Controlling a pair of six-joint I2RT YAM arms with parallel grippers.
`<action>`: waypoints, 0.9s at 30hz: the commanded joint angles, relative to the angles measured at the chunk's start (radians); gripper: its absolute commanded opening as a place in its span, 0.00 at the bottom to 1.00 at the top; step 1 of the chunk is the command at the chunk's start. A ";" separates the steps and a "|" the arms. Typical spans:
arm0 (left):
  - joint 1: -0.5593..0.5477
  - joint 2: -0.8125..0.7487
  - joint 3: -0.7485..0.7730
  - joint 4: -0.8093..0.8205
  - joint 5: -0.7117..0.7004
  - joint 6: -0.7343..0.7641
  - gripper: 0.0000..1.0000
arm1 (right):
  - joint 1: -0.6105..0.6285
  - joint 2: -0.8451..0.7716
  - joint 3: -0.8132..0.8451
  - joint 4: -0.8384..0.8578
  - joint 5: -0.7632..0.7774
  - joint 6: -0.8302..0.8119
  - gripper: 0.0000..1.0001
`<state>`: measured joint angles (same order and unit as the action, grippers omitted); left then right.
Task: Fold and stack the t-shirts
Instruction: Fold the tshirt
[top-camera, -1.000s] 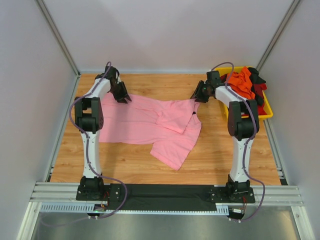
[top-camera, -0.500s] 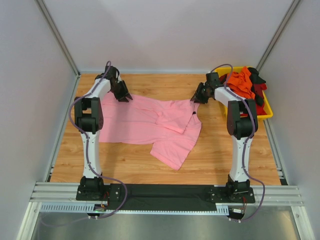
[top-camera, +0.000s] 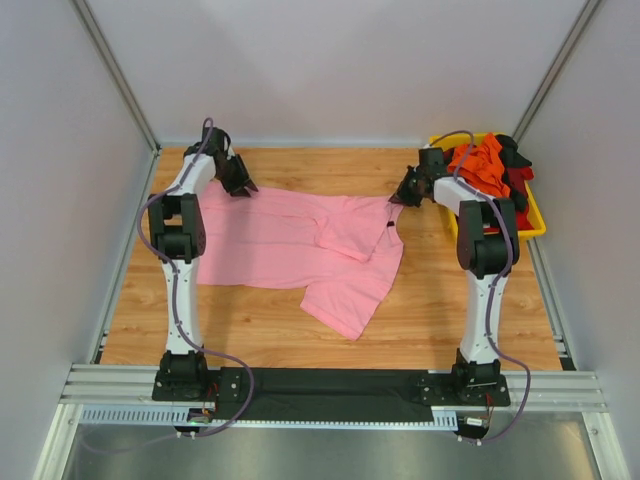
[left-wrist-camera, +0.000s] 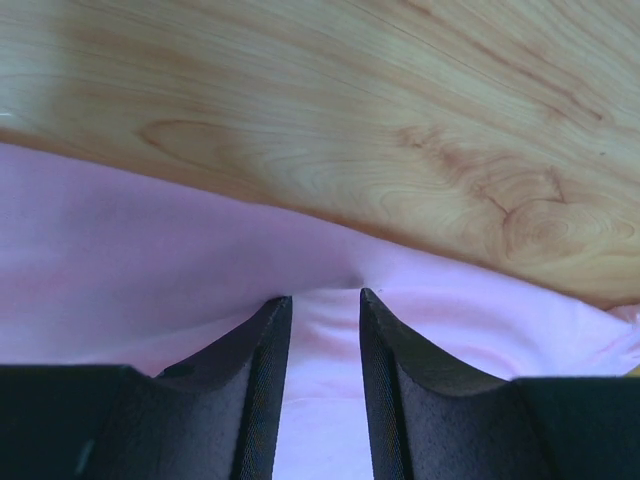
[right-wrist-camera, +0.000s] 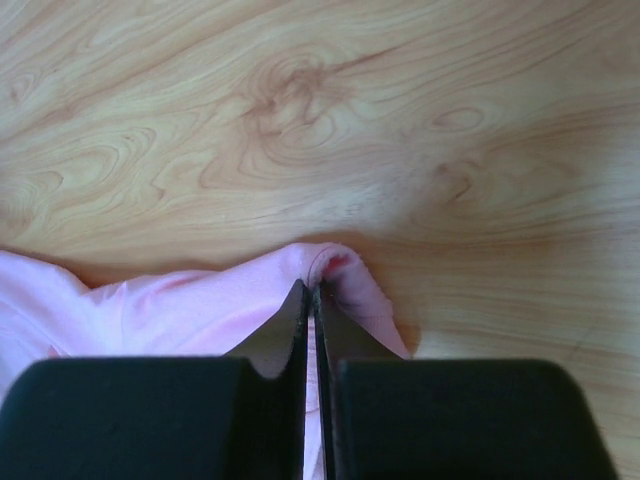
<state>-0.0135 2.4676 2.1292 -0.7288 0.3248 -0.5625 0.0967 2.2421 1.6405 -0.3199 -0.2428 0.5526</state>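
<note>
Though spread wide, pink t-shirt (top-camera: 280, 245) (light) creased.

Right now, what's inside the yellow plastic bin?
A crumpled orange cloth t-shirt on top, red cloth and black cloth beside it. The yellow plastic bin's floor and anything lower are covered.

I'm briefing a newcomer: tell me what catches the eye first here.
A light pink t-shirt lies spread across the middle of the wooden table. The right arm's fingers are pinched shut on its far right corner, and the left arm's fingers sit at its far left edge. A yellow bin at the far right corner is heaped with orange, red and black shirts.
</note>
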 joint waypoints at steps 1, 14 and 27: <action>0.040 0.042 0.026 -0.052 -0.066 -0.004 0.41 | -0.015 -0.039 -0.040 0.030 0.077 0.036 0.00; 0.050 0.033 -0.009 0.020 -0.012 -0.004 0.42 | -0.012 -0.082 -0.188 0.206 0.129 0.170 0.00; 0.050 -0.268 -0.116 -0.032 0.059 0.064 0.49 | 0.015 -0.294 -0.125 -0.085 0.094 0.041 0.31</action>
<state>0.0292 2.3779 2.0342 -0.7227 0.4091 -0.5430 0.0937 2.0617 1.5185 -0.3176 -0.1635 0.6460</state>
